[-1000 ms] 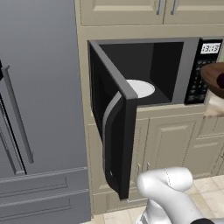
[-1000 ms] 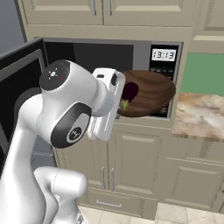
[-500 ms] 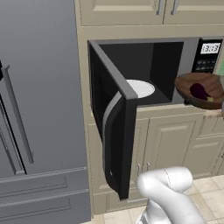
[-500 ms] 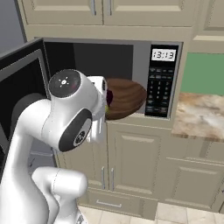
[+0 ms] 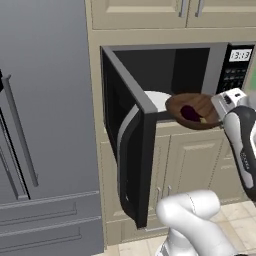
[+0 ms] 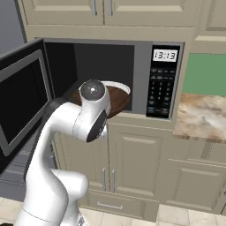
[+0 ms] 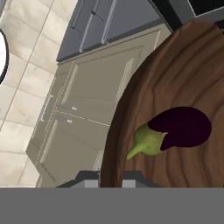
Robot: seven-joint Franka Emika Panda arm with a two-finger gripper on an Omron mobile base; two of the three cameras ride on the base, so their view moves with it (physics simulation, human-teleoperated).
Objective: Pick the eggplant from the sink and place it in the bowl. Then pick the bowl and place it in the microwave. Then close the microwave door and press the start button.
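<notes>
My gripper (image 5: 218, 107) is shut on the right rim of the reddish-brown bowl (image 5: 192, 111), which hangs level at the sill of the open microwave (image 5: 200, 60). The dark purple eggplant (image 5: 189, 113) lies inside the bowl. In the hand view the bowl (image 7: 175, 87) rim runs between my fingertips (image 7: 87, 177), with the eggplant (image 7: 183, 127) and its green stem on the wood. The microwave door (image 5: 135, 150) stands swung out to the left. In the right base view the bowl (image 6: 118, 99) peeks out behind my arm. The sink is out of view.
A white turntable plate (image 5: 156, 99) lies inside the microwave. Its keypad panel (image 6: 160, 90) with the clock is on the right. A tall grey refrigerator (image 5: 45, 125) stands to the left, beige cabinets (image 6: 132, 163) sit below, and a marbled counter (image 6: 203, 119) lies to the right.
The bowl with the eggplant has travelled left in my gripper, from beside the keypad to the front of the microwave opening. The door has not moved.
</notes>
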